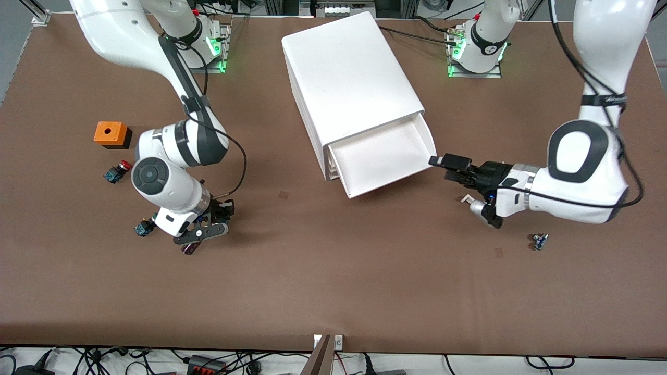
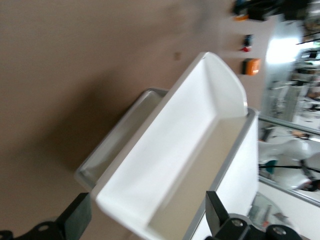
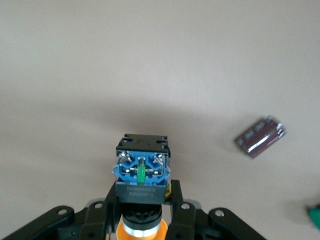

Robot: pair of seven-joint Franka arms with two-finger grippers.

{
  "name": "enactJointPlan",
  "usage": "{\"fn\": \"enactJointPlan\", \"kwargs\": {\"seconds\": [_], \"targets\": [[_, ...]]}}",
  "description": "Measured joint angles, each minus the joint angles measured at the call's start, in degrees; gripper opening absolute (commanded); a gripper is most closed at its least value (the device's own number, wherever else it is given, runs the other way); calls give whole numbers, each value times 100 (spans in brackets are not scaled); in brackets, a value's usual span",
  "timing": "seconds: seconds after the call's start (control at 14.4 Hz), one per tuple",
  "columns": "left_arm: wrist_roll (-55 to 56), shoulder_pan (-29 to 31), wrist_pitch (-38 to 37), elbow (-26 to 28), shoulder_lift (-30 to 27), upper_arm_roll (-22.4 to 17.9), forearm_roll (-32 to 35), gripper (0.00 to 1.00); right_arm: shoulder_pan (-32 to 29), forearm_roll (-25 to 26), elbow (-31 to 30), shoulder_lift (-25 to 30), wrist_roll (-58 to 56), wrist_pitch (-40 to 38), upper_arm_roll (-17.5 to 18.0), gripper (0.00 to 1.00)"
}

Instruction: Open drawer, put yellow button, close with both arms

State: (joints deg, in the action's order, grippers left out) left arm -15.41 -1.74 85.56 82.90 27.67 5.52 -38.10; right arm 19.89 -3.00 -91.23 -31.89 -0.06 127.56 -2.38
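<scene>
The top drawer (image 1: 386, 183) of the white cabinet (image 1: 349, 73) is pulled out and has nothing in it. My left gripper (image 1: 442, 162) is open at the drawer's front corner toward the left arm's end. In the left wrist view that corner (image 2: 165, 165) lies between its spread fingers (image 2: 76, 216). My right gripper (image 1: 204, 230) is low over the table at the right arm's end, shut on the yellow button (image 3: 142, 175). Its blue and black body points away from the wrist camera and its orange cap sits between the fingers. The button is hidden in the front view.
A green-capped button (image 1: 143, 227) lies beside the right gripper, and a small dark maroon part (image 1: 189, 249) lies just nearer the front camera. A red-capped button (image 1: 117, 171) and an orange box (image 1: 111, 134) lie farther back. A small blue part (image 1: 539, 241) lies near the left arm.
</scene>
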Motion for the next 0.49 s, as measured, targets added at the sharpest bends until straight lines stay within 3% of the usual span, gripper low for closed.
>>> {"fn": "enactJointPlan", "kwargs": {"seconds": [0.49], "targets": [[313, -465, -714, -1236, -27, 42, 3480, 100, 923, 0, 1342, 318, 10, -315, 13, 0]]}}
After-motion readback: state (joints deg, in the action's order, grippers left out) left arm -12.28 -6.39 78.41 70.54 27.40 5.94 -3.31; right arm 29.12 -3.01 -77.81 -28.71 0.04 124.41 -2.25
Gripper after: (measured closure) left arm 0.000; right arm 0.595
